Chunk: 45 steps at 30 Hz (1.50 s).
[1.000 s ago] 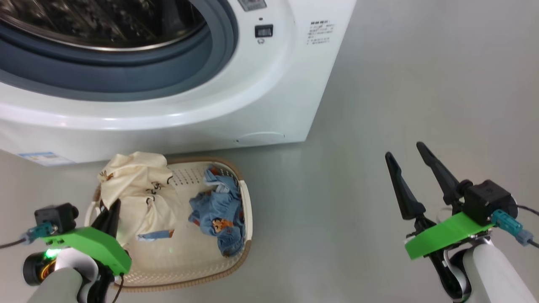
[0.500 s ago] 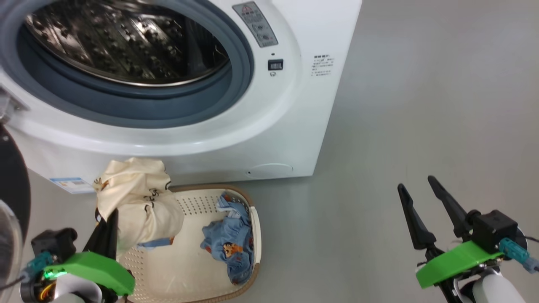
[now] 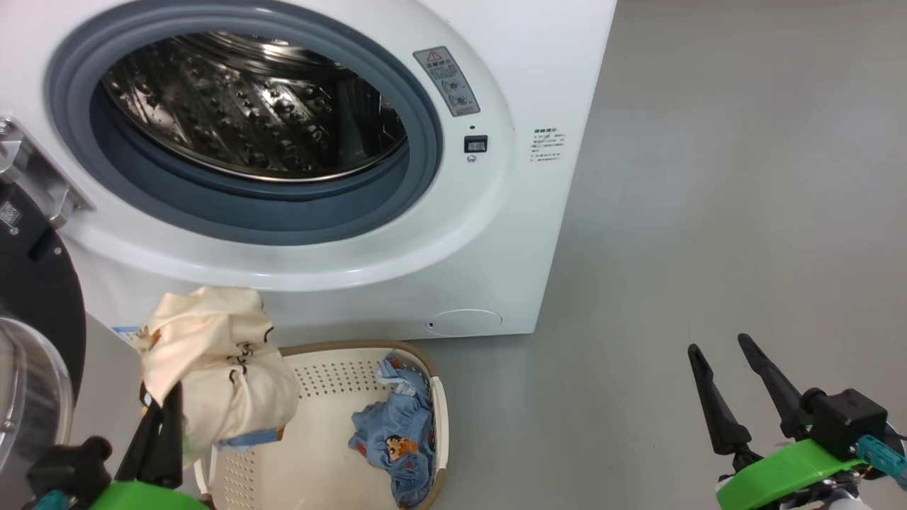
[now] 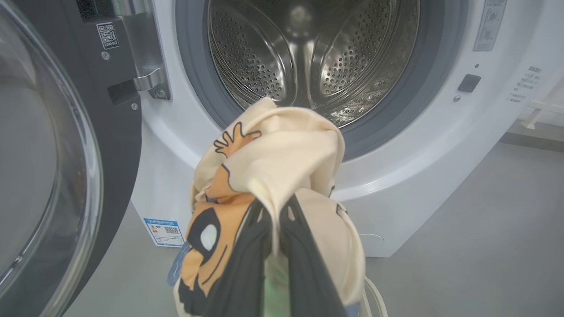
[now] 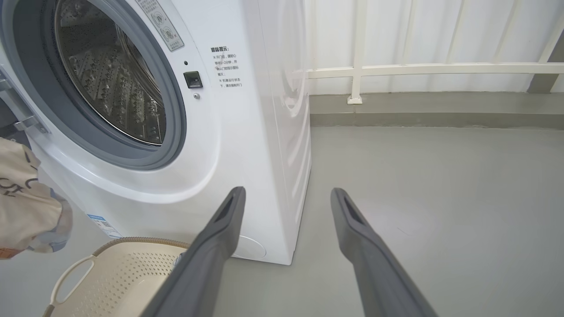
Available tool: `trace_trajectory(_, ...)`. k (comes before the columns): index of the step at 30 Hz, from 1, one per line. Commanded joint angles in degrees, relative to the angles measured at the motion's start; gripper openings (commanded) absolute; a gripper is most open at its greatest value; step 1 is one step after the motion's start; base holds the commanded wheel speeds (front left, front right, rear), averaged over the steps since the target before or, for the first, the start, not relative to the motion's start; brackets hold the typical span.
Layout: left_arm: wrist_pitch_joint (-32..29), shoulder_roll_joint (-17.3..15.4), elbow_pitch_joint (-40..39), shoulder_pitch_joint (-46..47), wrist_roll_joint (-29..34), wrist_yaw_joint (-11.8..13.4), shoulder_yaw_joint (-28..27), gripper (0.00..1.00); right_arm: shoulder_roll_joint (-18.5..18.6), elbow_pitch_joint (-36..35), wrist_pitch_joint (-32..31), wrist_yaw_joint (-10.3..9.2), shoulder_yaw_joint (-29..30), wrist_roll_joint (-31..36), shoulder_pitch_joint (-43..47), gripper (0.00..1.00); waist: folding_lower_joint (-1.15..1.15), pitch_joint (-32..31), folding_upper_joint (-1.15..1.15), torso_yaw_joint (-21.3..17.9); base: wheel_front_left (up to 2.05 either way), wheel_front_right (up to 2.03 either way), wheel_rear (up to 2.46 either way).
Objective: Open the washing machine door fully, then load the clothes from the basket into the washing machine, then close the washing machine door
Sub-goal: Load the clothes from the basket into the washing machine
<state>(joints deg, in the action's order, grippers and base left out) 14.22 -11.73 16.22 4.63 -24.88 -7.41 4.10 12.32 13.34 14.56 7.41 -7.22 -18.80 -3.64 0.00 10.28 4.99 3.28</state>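
Note:
My left gripper (image 3: 161,400) (image 4: 275,211) is shut on a cream-yellow garment (image 3: 212,361) (image 4: 282,158), which hangs bunched above the left end of the basket (image 3: 319,453), below the drum opening. A light blue garment with bear prints (image 3: 390,446) lies in the basket's right end. The washing machine (image 3: 453,234) stands with its steel drum (image 3: 255,113) exposed. Its door (image 3: 32,340) (image 4: 48,154) is swung open at the left. My right gripper (image 3: 719,350) (image 5: 286,196) hangs open over the bare floor, right of the machine.
A grey floor (image 3: 708,212) stretches to the right of the machine. A white railing (image 5: 418,68) runs along the back wall. The open door's glass bowl (image 4: 39,167) bulges close to my left arm.
The head view has tilted up, so the drum opening shows more fully. My left gripper has lifted the cream-yellow garment out of the basket. The right gripper stays open.

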Motion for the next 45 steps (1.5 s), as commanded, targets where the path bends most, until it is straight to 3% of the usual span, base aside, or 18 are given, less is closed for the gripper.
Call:
trace_trajectory(1, 0.77, -1.00, -3.49, -0.83, 1.19, -0.08, -3.38, 0.00, 0.49, -1.65, 0.44, 0.08, -0.48, -0.42, 0.79, 1.00, 0.00, -0.44, -0.01, 0.20, 0.00, 0.00, 0.00)
trace_trajectory(10, 0.78, 0.69, -9.66, -5.85, 2.77, -0.08, -6.45, 0.00, 0.25, -2.29, 0.44, 0.08, 0.62, -0.21, 1.46, 1.00, 0.00, -0.23, -0.01, 0.34, 0.00, 0.00, 0.00)
trace_trajectory(23, 0.78, 1.57, -10.48, -3.98, 1.11, -0.08, -6.71, 0.00, -0.10, -2.85, 0.44, 0.08, 0.71, -0.01, 0.39, 1.00, 0.00, 2.13, -0.01, -0.38, 0.00, 0.00, 0.00)
trace_trajectory(35, 0.78, -0.31, -7.42, 8.59, 0.24, -0.08, -5.17, 0.00, -1.74, -3.61, 0.44, 0.08, 0.70, 0.76, -4.12, 1.00, 0.00, 11.10, -0.01, -2.06, 0.00, 0.00, 0.00)
trace_trajectory(45, 0.78, -2.88, -0.82, 24.44, -0.77, -0.08, -3.95, 0.00, -3.25, -4.00, 0.44, 0.08, 0.12, 1.40, -8.67, 1.00, 0.00, 18.23, -0.01, -3.94, 0.00, 0.00, 0.00)
